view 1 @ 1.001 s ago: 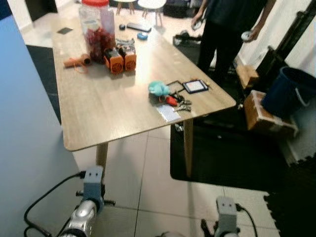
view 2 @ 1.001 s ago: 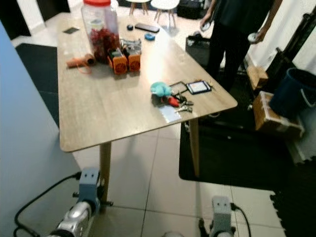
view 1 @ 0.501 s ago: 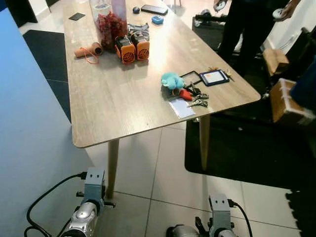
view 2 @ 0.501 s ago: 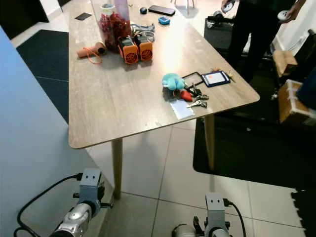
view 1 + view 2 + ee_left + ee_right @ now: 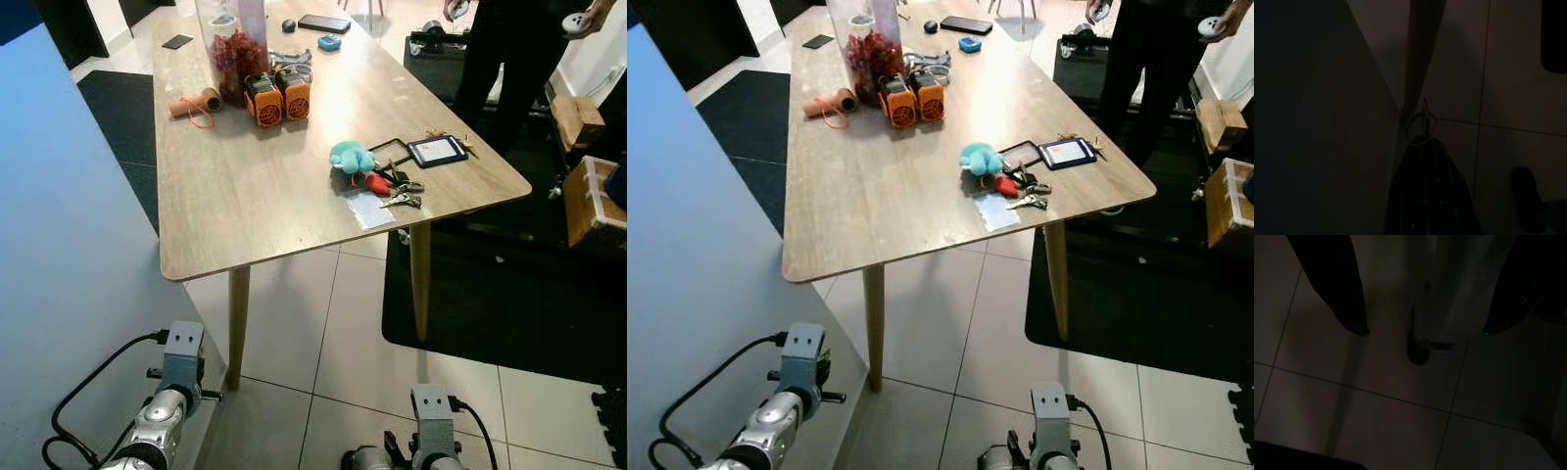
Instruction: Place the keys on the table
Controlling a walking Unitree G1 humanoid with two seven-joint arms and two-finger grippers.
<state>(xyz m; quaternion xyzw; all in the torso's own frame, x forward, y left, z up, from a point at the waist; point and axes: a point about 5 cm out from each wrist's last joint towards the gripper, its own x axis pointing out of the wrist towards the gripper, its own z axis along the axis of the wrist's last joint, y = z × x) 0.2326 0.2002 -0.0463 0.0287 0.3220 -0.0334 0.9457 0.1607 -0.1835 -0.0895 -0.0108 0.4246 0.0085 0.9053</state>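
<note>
In the dark left wrist view, my left gripper (image 5: 1422,139) hangs low beside a table leg (image 5: 1420,54), shut on a thin metal key ring (image 5: 1421,128) that sticks out past the fingertips. The wooden table (image 5: 245,206) stands ahead of me. A bunch of keys (image 5: 397,191) with a red fob lies on it by a teal plush (image 5: 350,157) near the right edge. My right gripper (image 5: 1425,333) points at the tiled floor, open with nothing between its fingers (image 5: 1347,298). Both arms hang at the bottom of the eye views.
A red-filled jar (image 5: 235,49), two orange packs (image 5: 276,96), a phone (image 5: 323,23) and a card holder (image 5: 438,150) sit on the table. A person (image 5: 509,49) stands at the far right. There is a black mat (image 5: 490,294) and a cardboard box (image 5: 593,201) to my right, and a blue panel (image 5: 69,245) to my left.
The camera has moved: the table now sits higher and nearer in the picture, with less of its top in view. Both arms still hang low as before.
</note>
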